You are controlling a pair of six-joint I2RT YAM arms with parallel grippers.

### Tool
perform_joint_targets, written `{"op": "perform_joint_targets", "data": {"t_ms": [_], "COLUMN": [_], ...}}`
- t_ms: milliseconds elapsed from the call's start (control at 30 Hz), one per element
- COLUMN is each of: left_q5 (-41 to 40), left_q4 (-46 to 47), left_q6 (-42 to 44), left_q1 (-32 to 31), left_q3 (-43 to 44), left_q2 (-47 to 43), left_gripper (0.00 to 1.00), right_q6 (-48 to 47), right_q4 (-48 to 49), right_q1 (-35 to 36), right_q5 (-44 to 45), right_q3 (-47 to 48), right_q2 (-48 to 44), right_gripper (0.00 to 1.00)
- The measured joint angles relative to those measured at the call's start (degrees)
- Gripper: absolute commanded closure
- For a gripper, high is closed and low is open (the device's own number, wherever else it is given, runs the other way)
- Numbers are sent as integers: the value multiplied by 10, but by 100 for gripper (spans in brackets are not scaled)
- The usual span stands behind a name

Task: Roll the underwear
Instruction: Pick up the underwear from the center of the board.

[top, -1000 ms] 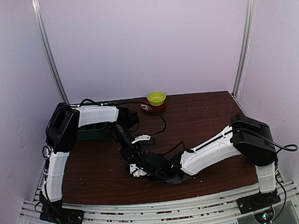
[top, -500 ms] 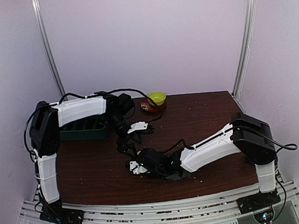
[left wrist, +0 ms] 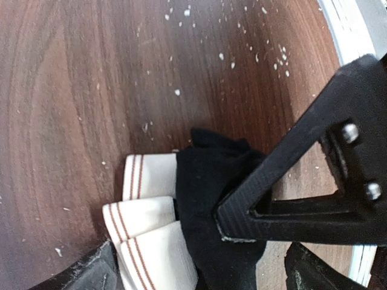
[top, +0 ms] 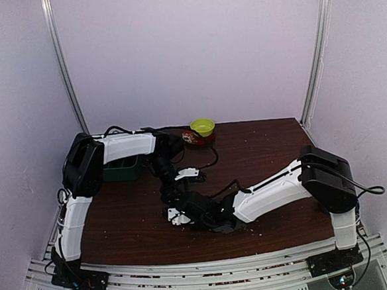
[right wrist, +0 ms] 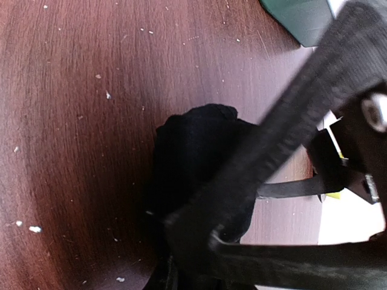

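Note:
One underwear garment, black with a folded white band edged in thin red stripes, lies bunched on the brown table between both grippers. In the left wrist view its white band sits left of the black fabric. My left gripper is shut on that black fabric; in the top view it points down at mid-table. My right gripper is shut on the same black bundle, low beside the left one. The strapped garment is not in view.
A dark green bin stands at the back left behind the left arm; its corner shows in the right wrist view. A yellow-green bowl sits at the table's far edge. White crumbs are scattered over the wood.
The left arm's elbow swung out to the left and back again, and its wrist rose then dropped back toward the garment. The right arm stayed almost still on the bundle.

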Motion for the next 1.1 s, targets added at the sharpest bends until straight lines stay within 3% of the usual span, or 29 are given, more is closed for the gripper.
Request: {"op": "perform_joint_targets", "data": {"t_ms": [133,333,467,667,733,800,967,1100], "left_q5": [-6,-19,-20,-12,-11,-10,-8,-23], "left_q4": [-5,-12,-23,-47,-51,-52,-42,-2], "left_q6": [-1,-3,-5,-13,-17,-15,-18,-33], "left_q1": [0,0,1,1,1,1,1,2], "left_q3": [0,-1,16,32,35,35,27,-22], "left_q2": [3,6,23,32,32,32,26,-17], "left_gripper": [9,27,50,92,100,100,100,100], "right_q6": [2,5,6,6,6,7,16,47], "right_q4": [-1,-3,-6,-8,-8,-8,-10,-44], "right_q1": [0,0,-1,-4,-4,-4,-4,-3], "right_q5": [0,0,1,3,5,8,17,18], "right_q3": [0,2,3,3,3,3,0,-7], "right_q2": [0,0,0,0,0,0,-4,-35], "right_gripper": [93,93,93,93,92,83,35,10]}}
